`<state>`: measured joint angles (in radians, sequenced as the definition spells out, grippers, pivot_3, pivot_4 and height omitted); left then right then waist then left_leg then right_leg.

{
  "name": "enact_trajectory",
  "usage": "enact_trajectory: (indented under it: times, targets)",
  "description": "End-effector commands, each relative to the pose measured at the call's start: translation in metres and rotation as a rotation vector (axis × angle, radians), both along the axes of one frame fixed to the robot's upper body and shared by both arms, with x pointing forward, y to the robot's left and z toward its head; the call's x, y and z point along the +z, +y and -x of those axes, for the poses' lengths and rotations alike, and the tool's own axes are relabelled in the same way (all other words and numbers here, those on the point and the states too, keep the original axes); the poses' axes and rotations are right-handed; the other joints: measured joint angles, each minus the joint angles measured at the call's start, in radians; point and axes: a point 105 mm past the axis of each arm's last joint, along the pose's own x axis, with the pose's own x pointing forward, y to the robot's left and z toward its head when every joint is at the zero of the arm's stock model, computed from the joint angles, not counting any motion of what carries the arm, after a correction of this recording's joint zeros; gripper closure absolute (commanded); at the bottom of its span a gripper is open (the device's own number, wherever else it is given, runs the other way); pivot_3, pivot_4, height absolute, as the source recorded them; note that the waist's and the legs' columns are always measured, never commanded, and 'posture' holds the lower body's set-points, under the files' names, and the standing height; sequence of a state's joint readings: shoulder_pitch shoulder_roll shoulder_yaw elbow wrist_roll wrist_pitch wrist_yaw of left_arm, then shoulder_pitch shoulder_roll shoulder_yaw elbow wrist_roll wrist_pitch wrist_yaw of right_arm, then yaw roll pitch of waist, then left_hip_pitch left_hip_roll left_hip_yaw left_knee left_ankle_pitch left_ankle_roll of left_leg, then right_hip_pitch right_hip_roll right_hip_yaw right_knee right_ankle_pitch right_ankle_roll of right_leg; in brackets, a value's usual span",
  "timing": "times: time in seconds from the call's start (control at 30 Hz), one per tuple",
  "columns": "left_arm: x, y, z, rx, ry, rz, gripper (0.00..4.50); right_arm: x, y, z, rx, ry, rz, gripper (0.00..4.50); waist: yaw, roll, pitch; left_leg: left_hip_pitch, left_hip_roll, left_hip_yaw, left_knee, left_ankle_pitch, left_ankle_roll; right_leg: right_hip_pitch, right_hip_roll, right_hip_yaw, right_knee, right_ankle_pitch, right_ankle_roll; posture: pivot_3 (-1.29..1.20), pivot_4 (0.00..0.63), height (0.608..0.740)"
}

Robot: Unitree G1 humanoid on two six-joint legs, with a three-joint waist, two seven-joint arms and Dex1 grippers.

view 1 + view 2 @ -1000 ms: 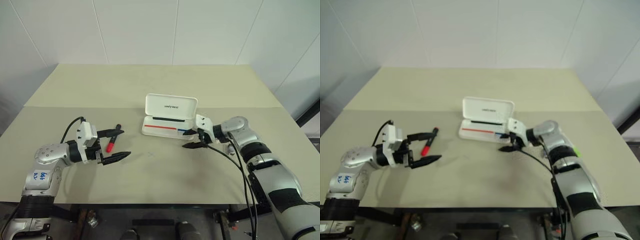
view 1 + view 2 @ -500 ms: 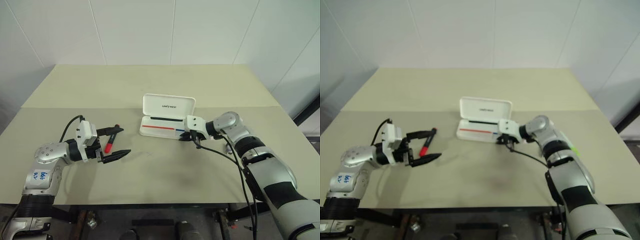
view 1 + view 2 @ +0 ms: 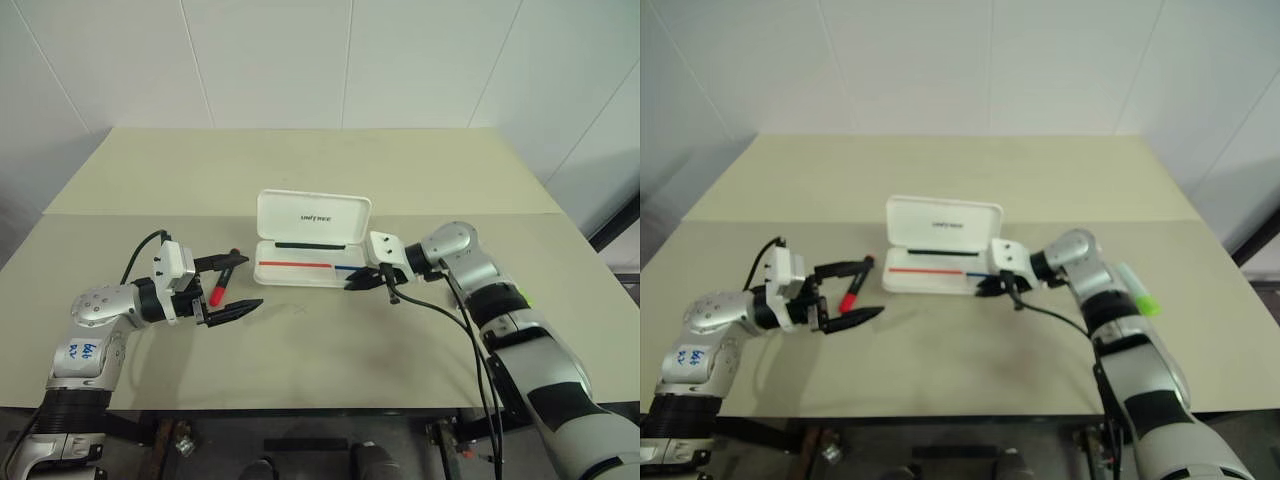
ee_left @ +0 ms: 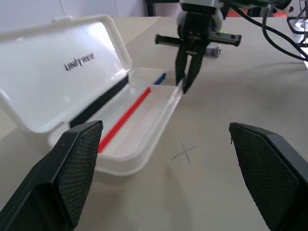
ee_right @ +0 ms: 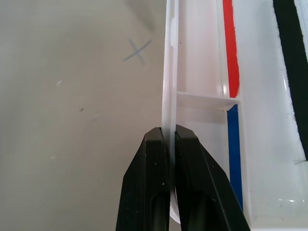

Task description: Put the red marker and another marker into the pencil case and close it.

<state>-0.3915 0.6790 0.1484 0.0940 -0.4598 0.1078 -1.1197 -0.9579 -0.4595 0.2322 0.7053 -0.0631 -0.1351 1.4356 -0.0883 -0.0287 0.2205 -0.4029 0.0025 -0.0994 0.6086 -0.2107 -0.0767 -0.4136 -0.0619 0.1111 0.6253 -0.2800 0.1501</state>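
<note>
The white pencil case (image 3: 300,273) lies open at mid-table, its lid (image 3: 312,218) standing up at the back, a red and a blue stripe inside. My right gripper (image 3: 362,281) is shut on the thin front wall (image 5: 169,91) of the case at its right end. The red marker (image 3: 219,290) lies on the table at the left, red cap towards me, beside my left gripper's (image 3: 250,281) far finger. That gripper hovers open, holding nothing and pointing at the case. The other marker (image 3: 1137,290), pale with a green end, lies on the table right of my right forearm.
A faint pencilled X (image 3: 300,308) marks the table in front of the case. A small grey stubby object (image 4: 214,49) lies behind my right gripper. The table's near edge runs just below both arms, and white walls stand behind the table.
My right gripper shut on the case's front wall and dragged the open case leftwards, nearer my left gripper. The left gripper and the red marker stayed put.
</note>
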Motion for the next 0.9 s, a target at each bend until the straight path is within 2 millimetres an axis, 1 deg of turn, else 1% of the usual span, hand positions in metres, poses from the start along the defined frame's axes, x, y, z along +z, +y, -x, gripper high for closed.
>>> enact_trajectory:
  times: [0.03, 0.13, 0.2, 0.33, 0.53, 0.63, 0.9]
  targets:
    - [0.01, 0.004, 0.001, 0.001, -0.041, -0.011, 0.0, 0.013, -0.012, 0.012, -0.022, -0.024, -0.034, 4.47, 0.005, 0.0, 0.0, 0.0, 0.0, 0.0, 0.0, 0.0, 0.0, 0.0, 0.0, 0.0, 0.0, 0.0, 0.0, 0.0, 0.15, 0.74]
    - [0.009, 0.004, 0.001, 0.001, -0.037, -0.011, 0.0, 0.006, -0.022, 0.019, -0.086, -0.004, -0.033, 4.47, 0.006, 0.0, 0.0, 0.0, 0.0, 0.0, 0.0, 0.0, 0.0, 0.0, 0.0, 0.0, 0.0, 0.0, -0.001, 0.0, 0.15, 0.74]
    - [0.009, 0.004, 0.0, -0.003, -0.033, -0.01, 0.0, 0.001, -0.025, 0.025, -0.115, 0.01, -0.032, 4.47, 0.004, 0.0, 0.0, 0.0, 0.0, 0.0, 0.001, 0.0, 0.0, 0.0, 0.0, 0.0, 0.0, 0.0, -0.001, 0.0, 0.15, 0.74]
    - [0.008, 0.001, -0.002, -0.016, -0.03, -0.013, 0.0, -0.004, -0.024, 0.036, -0.146, 0.033, -0.031, 4.47, 0.006, 0.0, 0.0, 0.0, 0.0, 0.0, 0.001, 0.0, 0.0, 0.0, 0.0, 0.0, 0.0, -0.001, -0.001, 0.0, 0.15, 0.74]
    - [0.007, 0.0, -0.003, -0.026, -0.025, -0.016, 0.0, -0.011, -0.022, 0.055, -0.136, 0.074, -0.026, 4.47, 0.009, 0.0, 0.0, -0.001, 0.0, 0.001, 0.001, 0.0, 0.0, 0.001, 0.0, 0.0, -0.003, -0.001, -0.001, 0.0, 0.15, 0.74]
    - [0.008, 0.0, -0.004, -0.028, -0.025, -0.016, 0.0, -0.014, -0.022, 0.06, -0.127, 0.09, -0.018, 4.47, 0.009, 0.0, 0.0, -0.001, 0.0, 0.001, 0.001, 0.0, 0.0, 0.0, 0.0, 0.0, -0.003, -0.001, -0.001, 0.0, 0.15, 0.74]
    - [0.007, -0.001, -0.001, -0.032, -0.021, -0.019, 0.0, -0.024, -0.023, 0.064, -0.129, 0.133, 0.013, 4.47, 0.01, 0.0, 0.0, -0.001, 0.0, 0.001, 0.001, 0.0, 0.0, 0.001, 0.0, 0.0, -0.003, -0.001, -0.001, 0.0, 0.15, 0.74]
